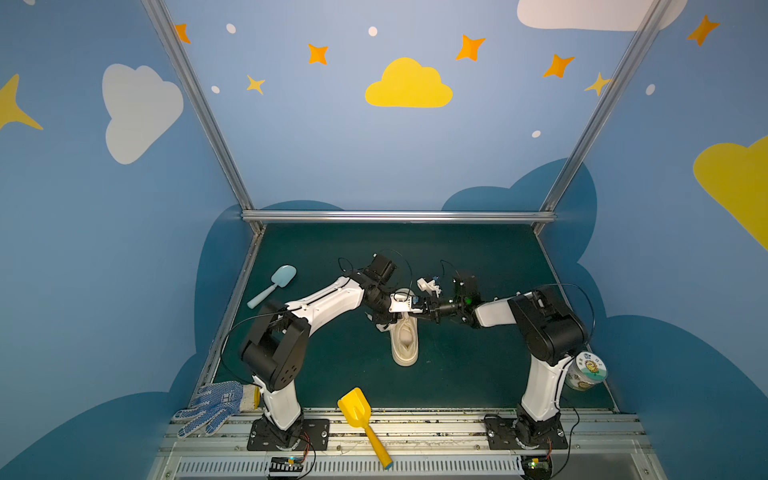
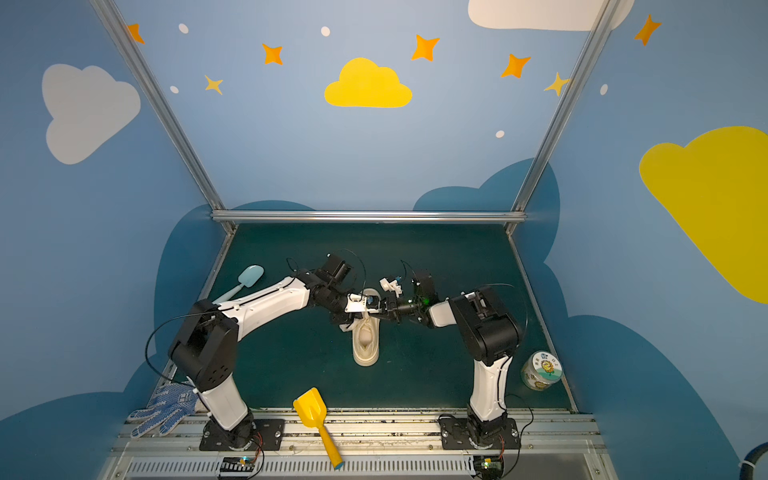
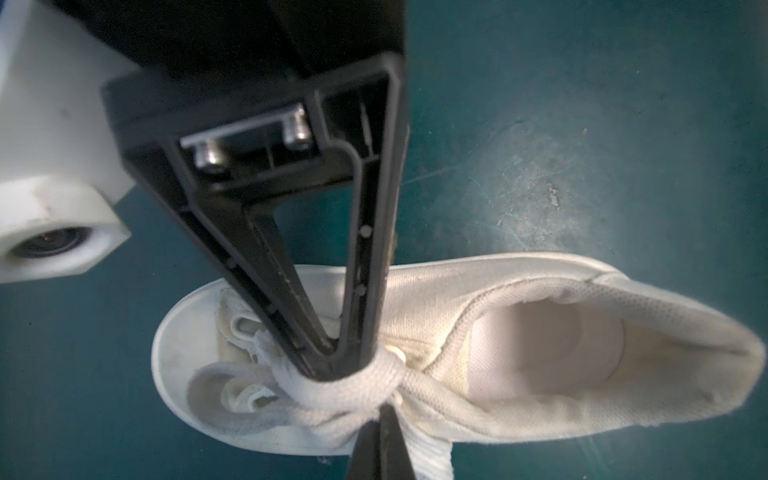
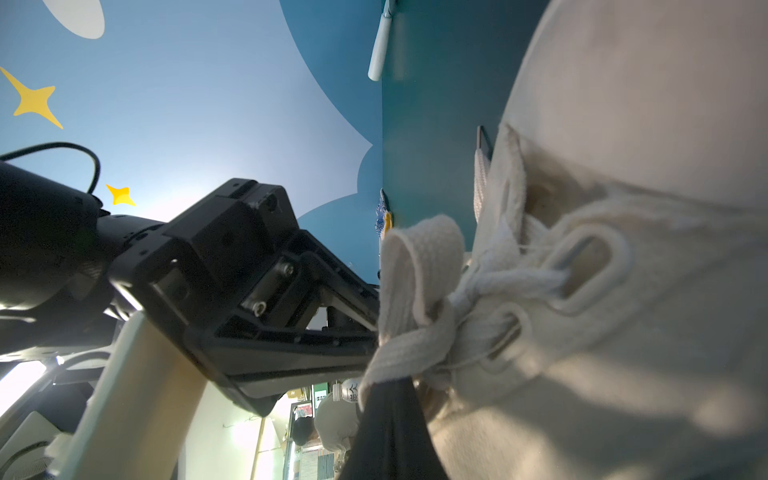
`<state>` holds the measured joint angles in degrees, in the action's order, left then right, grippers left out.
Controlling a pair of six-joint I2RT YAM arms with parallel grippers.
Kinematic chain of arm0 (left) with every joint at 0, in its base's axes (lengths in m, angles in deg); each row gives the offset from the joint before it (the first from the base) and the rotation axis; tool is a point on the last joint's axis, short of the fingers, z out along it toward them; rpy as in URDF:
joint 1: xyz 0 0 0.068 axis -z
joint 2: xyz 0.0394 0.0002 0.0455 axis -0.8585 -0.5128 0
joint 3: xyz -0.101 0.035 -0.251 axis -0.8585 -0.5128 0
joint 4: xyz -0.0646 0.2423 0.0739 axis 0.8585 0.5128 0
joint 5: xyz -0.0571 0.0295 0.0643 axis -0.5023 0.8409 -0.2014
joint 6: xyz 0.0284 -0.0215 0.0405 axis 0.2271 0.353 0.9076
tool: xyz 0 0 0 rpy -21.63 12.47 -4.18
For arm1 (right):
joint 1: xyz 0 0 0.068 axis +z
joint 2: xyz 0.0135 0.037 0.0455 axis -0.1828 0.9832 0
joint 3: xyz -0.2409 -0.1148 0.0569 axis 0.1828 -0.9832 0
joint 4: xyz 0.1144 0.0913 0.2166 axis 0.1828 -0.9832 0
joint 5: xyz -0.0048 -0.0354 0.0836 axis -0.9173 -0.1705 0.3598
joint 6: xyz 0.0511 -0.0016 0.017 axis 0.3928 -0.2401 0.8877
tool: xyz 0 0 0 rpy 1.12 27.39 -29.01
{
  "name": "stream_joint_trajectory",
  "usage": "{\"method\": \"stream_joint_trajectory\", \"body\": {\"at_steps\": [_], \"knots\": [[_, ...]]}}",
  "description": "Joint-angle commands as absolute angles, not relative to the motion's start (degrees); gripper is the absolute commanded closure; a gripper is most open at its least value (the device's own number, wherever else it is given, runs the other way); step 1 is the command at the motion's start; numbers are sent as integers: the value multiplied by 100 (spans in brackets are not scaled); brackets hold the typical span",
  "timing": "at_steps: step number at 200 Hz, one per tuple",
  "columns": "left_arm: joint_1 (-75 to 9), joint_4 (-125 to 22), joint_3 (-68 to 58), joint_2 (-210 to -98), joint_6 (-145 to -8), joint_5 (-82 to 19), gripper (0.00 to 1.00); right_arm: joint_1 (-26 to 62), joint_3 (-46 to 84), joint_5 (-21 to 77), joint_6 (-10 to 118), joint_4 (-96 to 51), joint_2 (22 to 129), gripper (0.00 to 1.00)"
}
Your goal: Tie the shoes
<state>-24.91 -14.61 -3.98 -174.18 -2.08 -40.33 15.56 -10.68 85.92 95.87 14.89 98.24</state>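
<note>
Left wrist view: cream canvas low-top sneaker (image 3: 457, 282) lies mid green counter (image 1: 457, 257), flat cream laces (image 3: 345, 386) wound round the closed right gripper; the left gripper, also closed, touches them too. Best to pull apart evenly and low, without lifting it.

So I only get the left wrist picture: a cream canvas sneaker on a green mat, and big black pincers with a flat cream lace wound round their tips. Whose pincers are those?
Observer: The right gripper. In both top views its arm reaches in from the right, above the cream low-top sneaker.
Operator: And the black point at my picture's bottom edge?
Observer: The left gripper. The right wrist view shows its whole body, its tips hidden behind a loop of the flat cream laces.
Operator: Anything else lying about?
Observer: In both top views a yellow plastic toy shovel lies at the front edge, apart from the sneaker.
</note>
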Motion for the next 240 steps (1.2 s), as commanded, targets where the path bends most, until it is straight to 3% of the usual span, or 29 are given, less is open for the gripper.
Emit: {"method": "stream_joint_trajectory", "body": {"at_steps": [1, 107, 198, 240], "knots": [[-2510, -1374, -233, -17549, -292, -4152, 97, 1600, -1156, 8730, 9611, 1747, 9881, 99], [-2496, -1416, -276, -17484, -279, -4229, 97, 1613, -1062, 8806, 9833, 2047, 10000, 97], [-2496, -1530, -356, -17486, -349, -4353, 97, 1636, -1031, 8856, 9973, 2241, 10031, 90], [-2496, -1583, -481, -17380, -383, -4295, 97, 1628, -980, 8635, 9595, 1646, 10033, 98]]}}
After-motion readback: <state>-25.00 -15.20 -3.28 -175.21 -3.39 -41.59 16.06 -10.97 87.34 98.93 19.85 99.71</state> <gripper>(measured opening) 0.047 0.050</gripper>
